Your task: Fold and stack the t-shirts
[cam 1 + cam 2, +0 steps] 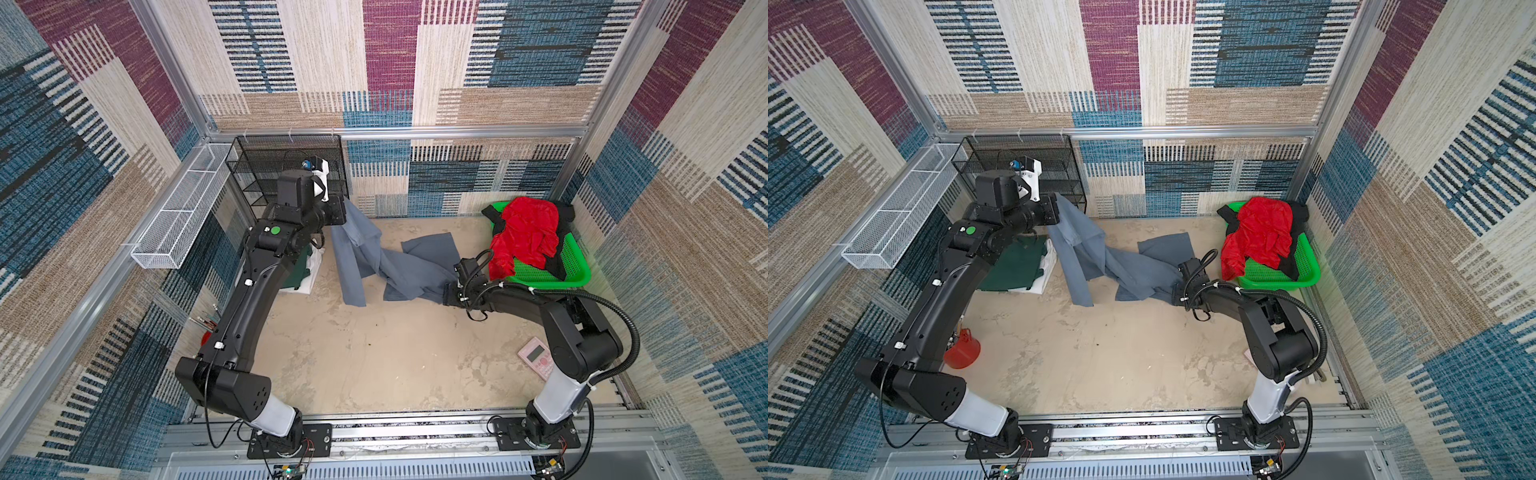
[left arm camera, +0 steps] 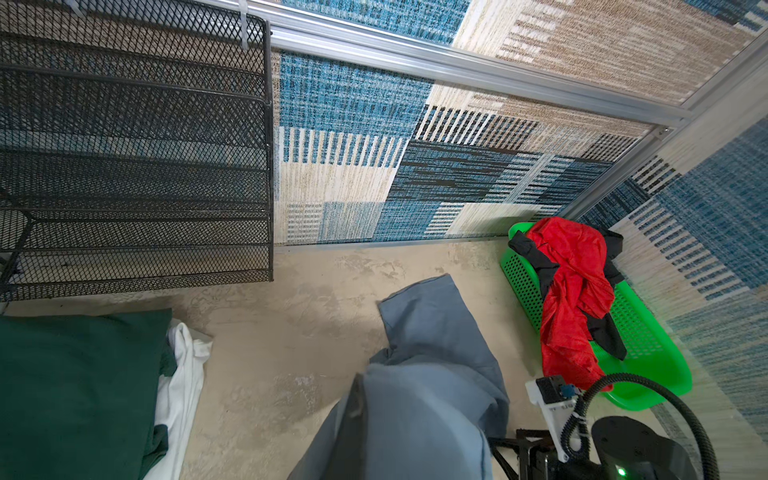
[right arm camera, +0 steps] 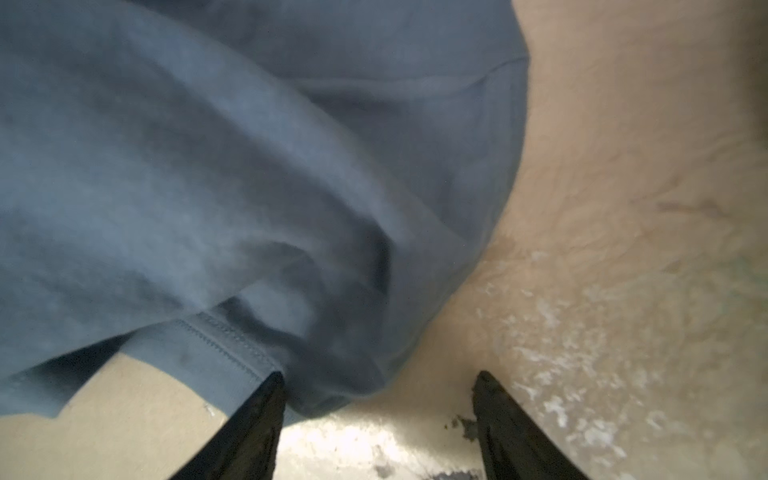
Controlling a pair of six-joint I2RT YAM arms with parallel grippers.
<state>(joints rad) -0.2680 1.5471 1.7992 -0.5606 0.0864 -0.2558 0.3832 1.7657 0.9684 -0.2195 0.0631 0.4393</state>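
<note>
A slate grey t-shirt [image 1: 399, 266] [image 1: 1133, 270] stretches between the arms over the tabletop. My left gripper [image 1: 343, 210] [image 1: 1057, 208] is shut on one end and holds it lifted at the back left; grey cloth [image 2: 428, 415] drapes over its fingers. My right gripper [image 3: 378, 378] [image 1: 449, 291] is open low over the table, the shirt's hemmed edge [image 3: 232, 345] just touching one fingertip. A folded dark green shirt [image 1: 1017, 266] [image 2: 75, 395] lies on a white one [image 1: 1046, 276] [image 2: 183, 374] under the left arm. Red [image 1: 523, 237] and black [image 1: 561, 249] shirts are crumpled in the basket.
The green mesh basket [image 1: 540, 278] sits at the back right. A black mesh rack [image 1: 291, 166] and a white wire tray [image 1: 183, 216] line the back left. A pink device [image 1: 536, 357] lies by the right arm, and a red cone-shaped object [image 1: 962, 351] by the left arm.
</note>
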